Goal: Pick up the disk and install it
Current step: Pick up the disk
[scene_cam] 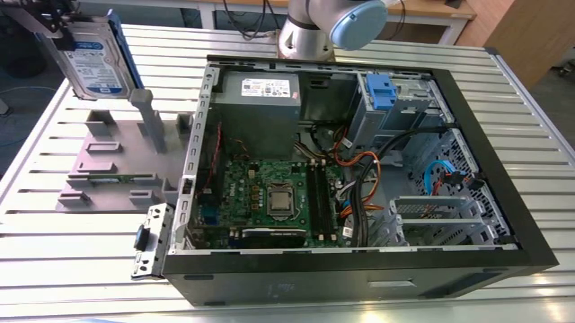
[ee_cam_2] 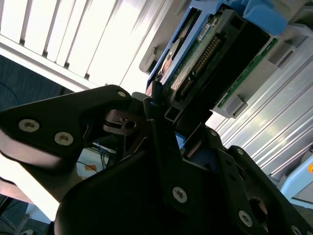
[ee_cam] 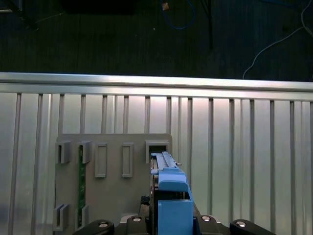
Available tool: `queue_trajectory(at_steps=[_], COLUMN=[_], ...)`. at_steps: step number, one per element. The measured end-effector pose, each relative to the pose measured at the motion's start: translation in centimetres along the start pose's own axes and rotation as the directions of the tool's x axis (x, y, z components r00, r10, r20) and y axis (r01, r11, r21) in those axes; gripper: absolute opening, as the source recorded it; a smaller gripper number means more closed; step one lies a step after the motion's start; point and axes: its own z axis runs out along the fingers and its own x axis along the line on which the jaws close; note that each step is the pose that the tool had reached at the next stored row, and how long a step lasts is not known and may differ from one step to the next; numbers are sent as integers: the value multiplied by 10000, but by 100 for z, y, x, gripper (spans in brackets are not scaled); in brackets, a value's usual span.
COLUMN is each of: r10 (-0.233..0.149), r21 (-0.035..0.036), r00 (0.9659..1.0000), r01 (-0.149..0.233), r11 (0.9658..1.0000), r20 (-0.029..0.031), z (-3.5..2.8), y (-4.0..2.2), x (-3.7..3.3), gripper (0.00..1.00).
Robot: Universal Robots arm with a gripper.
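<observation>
Above the grey stand point(scene_cam: 117, 158), the disk point(scene_cam: 94, 60) is held upright, clamped in the gripper point(scene_cam: 59, 28), apparently to be lifted clear.

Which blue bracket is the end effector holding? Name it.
The one framing the disk, gripped by the end effector above the grey stand; the other blue bracket sits in the computer case, in its drive bay.

"Any print legible here?"
"None; the disk point(scene_cam: 90, 40) carries a white-and-blue label point(scene_cam: 97, 67), its lines too small to read; the power-supply box point(scene_cam: 260, 114) bears a white sticker point(scene_cam: 266, 87), equally illegible."
</observation>
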Motion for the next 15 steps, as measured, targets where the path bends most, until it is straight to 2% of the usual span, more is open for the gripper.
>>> queue_trajectory(at_steps=[15], r10=[0], r21=[0], r00=[10000], r01=[0], r11=[10000], r20=[0], z=[-84], y=[2], x=[-3], gripper=[37])
